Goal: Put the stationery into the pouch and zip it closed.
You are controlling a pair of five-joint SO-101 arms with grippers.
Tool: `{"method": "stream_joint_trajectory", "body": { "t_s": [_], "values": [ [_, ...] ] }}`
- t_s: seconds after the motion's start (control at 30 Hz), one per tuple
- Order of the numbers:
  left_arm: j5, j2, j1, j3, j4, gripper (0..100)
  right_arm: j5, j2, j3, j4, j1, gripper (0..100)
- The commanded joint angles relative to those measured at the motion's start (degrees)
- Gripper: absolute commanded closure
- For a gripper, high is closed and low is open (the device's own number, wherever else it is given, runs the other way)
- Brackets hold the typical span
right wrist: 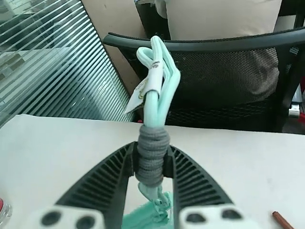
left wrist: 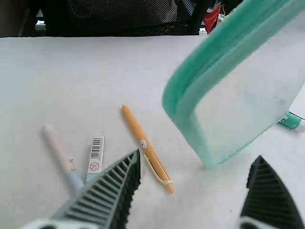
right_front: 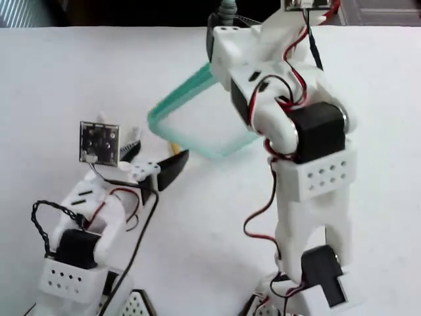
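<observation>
The left gripper [left wrist: 198,162] gapes wide and empty above the table [left wrist: 71,81], the orange pen [left wrist: 145,148] lying just ahead by one finger, its length slanting to the jaw line (a wrist turn looks needed). The right gripper [right wrist: 151,150] is clamped on the grey-wrapped loop [right wrist: 151,162], holding the teal pouch [left wrist: 238,105] tilted up just beyond the pen, so the left arm is plainly nearer.

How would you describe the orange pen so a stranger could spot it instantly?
On the white table, find the teal-edged pouch. Beside its corner lie three items. The orange pen is nearest the pouch, the only orange one beside a pale pink pen and a barcoded white item.
</observation>
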Motion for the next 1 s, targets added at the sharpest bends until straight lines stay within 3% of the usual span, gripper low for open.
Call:
{"method": "stream_joint_trajectory", "body": {
  "t_s": [0.0,0.27,0.97],
  "values": [
    [0.2,-0.8,-0.3,-0.4,-1.3,65,3.3,-3.9,-0.4,1.4,-0.7,98.1],
    [-2.1,-0.8,-0.2,1.4,-3.1,65,8.5,-6.3,-0.4,3.6,-0.9,97.8],
    [-1.9,-1.3,0.1,0.9,-1.0,65,8.2,-5.8,-0.3,3.4,-0.9,98.0]
  ]
}}
